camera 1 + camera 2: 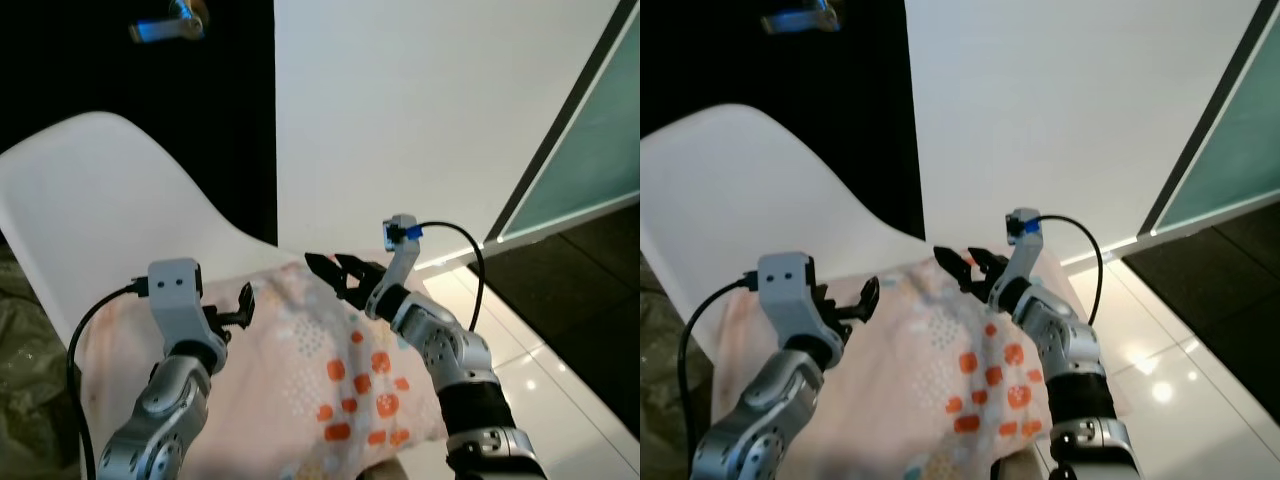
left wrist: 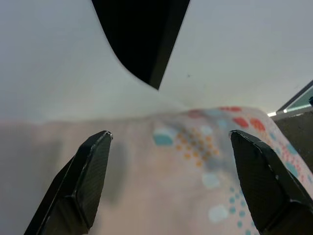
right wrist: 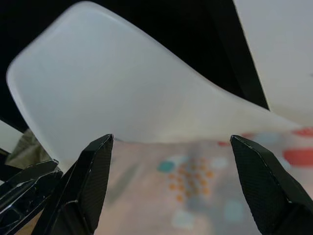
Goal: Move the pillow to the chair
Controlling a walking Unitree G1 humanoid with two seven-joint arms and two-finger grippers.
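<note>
A pale pink pillow with orange and teal dots lies on the seat of a white shell chair. My left gripper hovers open just above the pillow's left part, nothing between its fingers. Over the pillow's far right corner my right gripper stands open too, apart from the cloth. In the right wrist view the chair's back rises behind the pillow, with the left gripper's black tips at the lower corner.
A white wall stands right behind the chair. A black door lies at the left of it. A teal glass panel with a dark frame stands at the right, over glossy floor tiles.
</note>
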